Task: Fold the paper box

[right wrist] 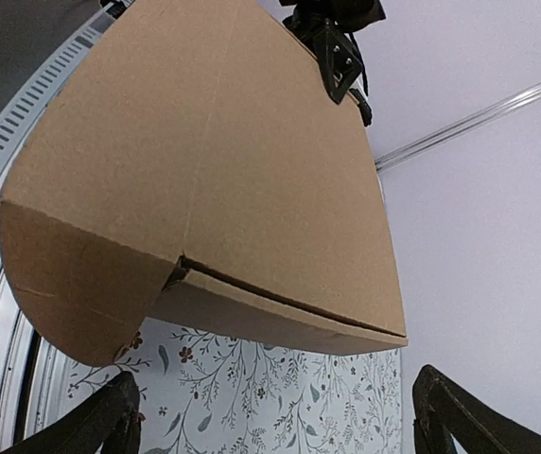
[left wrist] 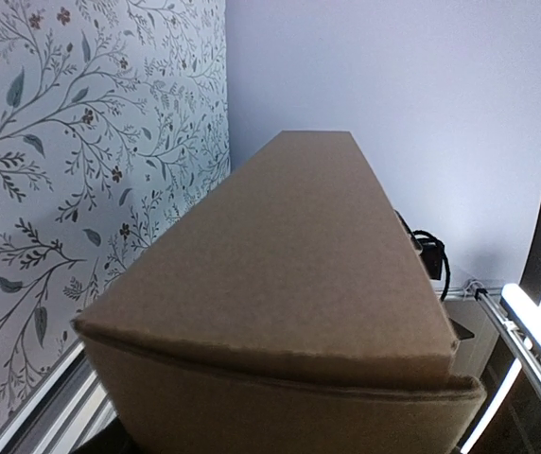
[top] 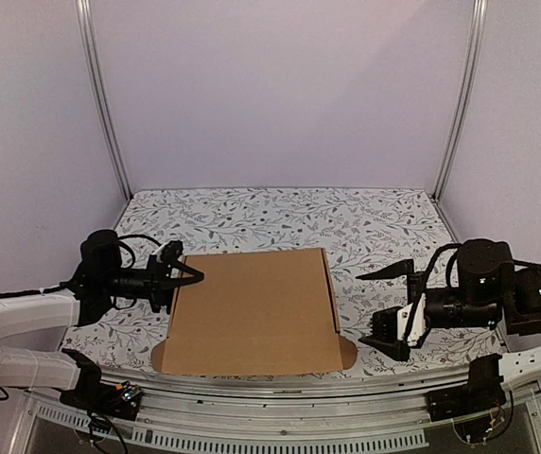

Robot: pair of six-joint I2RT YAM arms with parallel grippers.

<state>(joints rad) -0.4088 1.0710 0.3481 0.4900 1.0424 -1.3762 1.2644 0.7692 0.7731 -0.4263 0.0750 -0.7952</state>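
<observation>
Paper box point(top: 252, 312), lid down, lies mid-worktop point(top: 365, 222). I judge it light, stiff and easily creased, best taken by an edge. Right gripper point(top: 384, 307): jaws spread wide, just beside its right edge. Left gripper point(top: 183, 274), at its left edge: I cannot tell how the jaws stand.

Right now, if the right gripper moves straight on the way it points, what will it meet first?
Most likely the paper box. The open right gripper points at its right side, and its wrist view shows the box straight ahead. Only table lies between, though height is hard to judge.
</observation>
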